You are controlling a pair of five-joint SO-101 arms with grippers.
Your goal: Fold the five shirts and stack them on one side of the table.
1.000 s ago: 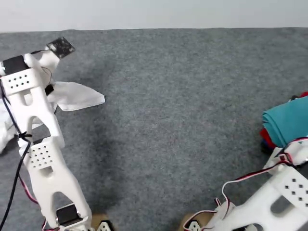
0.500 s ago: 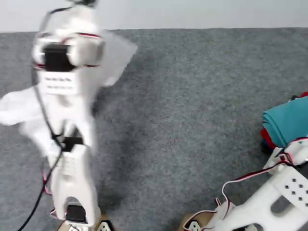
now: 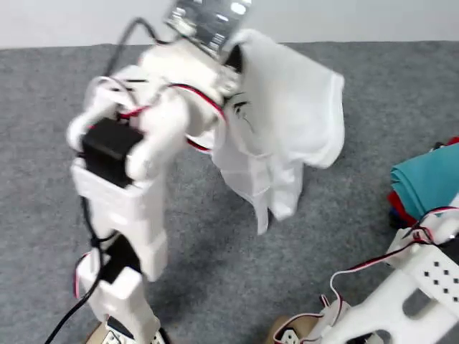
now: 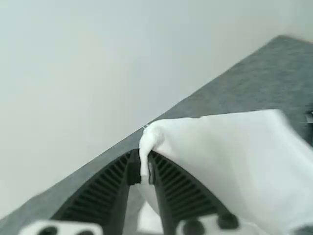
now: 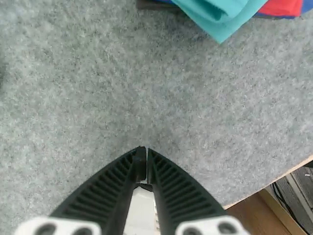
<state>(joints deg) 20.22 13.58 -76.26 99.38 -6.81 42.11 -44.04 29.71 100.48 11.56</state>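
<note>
A white shirt (image 3: pixel 287 136) hangs in the air above the middle of the grey table, held up by my left arm. My left gripper (image 4: pixel 141 169) is shut on a bunched edge of the white shirt (image 4: pixel 230 156), which drapes away from the jaws. At the table's right edge lies a stack of folded shirts, teal (image 3: pixel 429 183) on top with red (image 3: pixel 399 204) beneath. My right gripper (image 5: pixel 142 164) is shut with nothing in it, just above bare felt near the teal shirt (image 5: pixel 215 13).
Grey felt (image 3: pixel 344 236) covers the table. A pale wall (image 3: pixel 358 18) runs along the far edge. In the right wrist view the table's wooden edge (image 5: pixel 274 188) lies close to the gripper.
My left arm has swung from the far left toward the middle, lifting the white shirt off the table so it now hangs in the air. The right arm has kept still.
</note>
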